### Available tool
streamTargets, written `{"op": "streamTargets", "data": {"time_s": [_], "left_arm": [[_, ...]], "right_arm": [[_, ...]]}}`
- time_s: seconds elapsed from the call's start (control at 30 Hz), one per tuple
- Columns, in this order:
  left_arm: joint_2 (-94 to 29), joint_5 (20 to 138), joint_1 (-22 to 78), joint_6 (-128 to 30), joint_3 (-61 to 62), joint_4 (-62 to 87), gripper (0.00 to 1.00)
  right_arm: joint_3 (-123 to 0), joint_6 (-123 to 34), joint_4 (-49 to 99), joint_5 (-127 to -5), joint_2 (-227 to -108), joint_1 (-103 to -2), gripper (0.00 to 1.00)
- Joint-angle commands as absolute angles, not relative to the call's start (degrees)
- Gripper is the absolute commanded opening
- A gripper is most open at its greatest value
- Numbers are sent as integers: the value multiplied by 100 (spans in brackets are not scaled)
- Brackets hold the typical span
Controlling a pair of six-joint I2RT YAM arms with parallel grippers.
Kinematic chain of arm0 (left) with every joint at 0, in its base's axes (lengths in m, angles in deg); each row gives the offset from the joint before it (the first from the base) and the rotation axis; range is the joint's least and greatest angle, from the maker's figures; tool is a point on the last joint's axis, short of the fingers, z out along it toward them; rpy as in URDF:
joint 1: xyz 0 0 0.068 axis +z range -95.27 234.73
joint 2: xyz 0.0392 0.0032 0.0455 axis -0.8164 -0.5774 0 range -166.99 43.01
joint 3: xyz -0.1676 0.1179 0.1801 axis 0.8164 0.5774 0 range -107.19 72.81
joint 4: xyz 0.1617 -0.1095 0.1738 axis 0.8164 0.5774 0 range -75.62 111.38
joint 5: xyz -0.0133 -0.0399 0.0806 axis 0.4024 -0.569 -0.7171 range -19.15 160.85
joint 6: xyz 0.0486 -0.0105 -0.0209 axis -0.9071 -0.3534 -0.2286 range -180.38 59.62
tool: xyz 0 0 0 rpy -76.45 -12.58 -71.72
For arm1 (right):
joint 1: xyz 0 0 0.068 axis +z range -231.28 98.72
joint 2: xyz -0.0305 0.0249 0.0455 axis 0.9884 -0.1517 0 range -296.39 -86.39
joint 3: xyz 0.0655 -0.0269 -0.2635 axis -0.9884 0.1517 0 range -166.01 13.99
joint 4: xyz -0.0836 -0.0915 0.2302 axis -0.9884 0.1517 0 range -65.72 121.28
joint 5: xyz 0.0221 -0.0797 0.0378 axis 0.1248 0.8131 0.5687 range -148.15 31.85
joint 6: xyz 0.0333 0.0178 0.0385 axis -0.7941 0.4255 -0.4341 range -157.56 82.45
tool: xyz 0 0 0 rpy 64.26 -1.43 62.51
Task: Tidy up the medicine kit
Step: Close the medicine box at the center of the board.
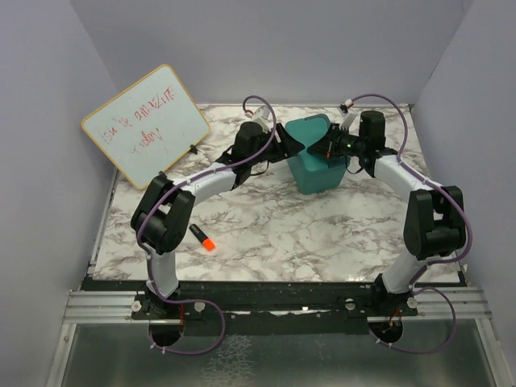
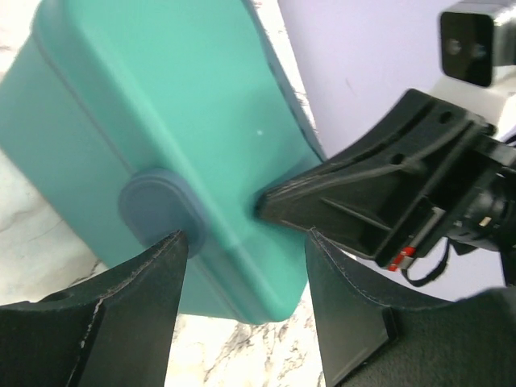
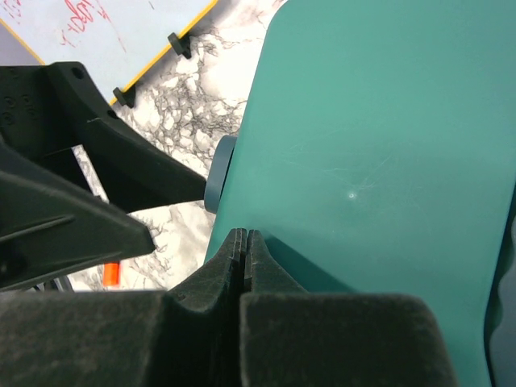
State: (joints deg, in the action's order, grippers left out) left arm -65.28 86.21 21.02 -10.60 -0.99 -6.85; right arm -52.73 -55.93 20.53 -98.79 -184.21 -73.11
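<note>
The medicine kit [image 1: 318, 173] is a teal box at the back middle of the marble table, with its lid down. It fills the left wrist view [image 2: 185, 105] and the right wrist view [image 3: 379, 145]. Its grey-blue latch [image 2: 157, 205] faces the left arm. My left gripper [image 2: 246, 242] is open and straddles the kit's front corner, one finger [image 2: 137, 298] touching the latch. In the top view this gripper [image 1: 284, 147] is at the kit's left side. My right gripper [image 3: 244, 235] is shut and empty, its tips resting on the lid near the latch edge [image 1: 325, 147].
A wooden-framed whiteboard [image 1: 145, 125] with red writing leans at the back left and also shows in the right wrist view [image 3: 105, 32]. A black marker with an orange cap [image 1: 203, 239] lies on the table in front of the left arm. Grey walls enclose the table.
</note>
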Motion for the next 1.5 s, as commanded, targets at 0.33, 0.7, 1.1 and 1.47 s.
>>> {"op": "streamTargets", "data": {"time_s": [0.33, 0.7, 1.1, 1.47], "left_arm": [[-6396, 8765, 1922, -1149, -339, -896, 61], [-6244, 8705, 1927, -1149, -268, -603, 61], [-5822, 7531, 1984, -1858, -732, 1727, 59], [-6536, 8158, 2244, -1722, -1226, 1510, 60]], "right_arm": [[-4964, -5417, 2845, -9770, -18659, -7275, 1], [-4947, -5416, 2858, -9766, -18623, -7275, 0], [-4977, -5425, 2908, -9726, -18615, -7275, 0], [-4982, -5417, 2931, -9717, -18610, -7276, 0]]}}
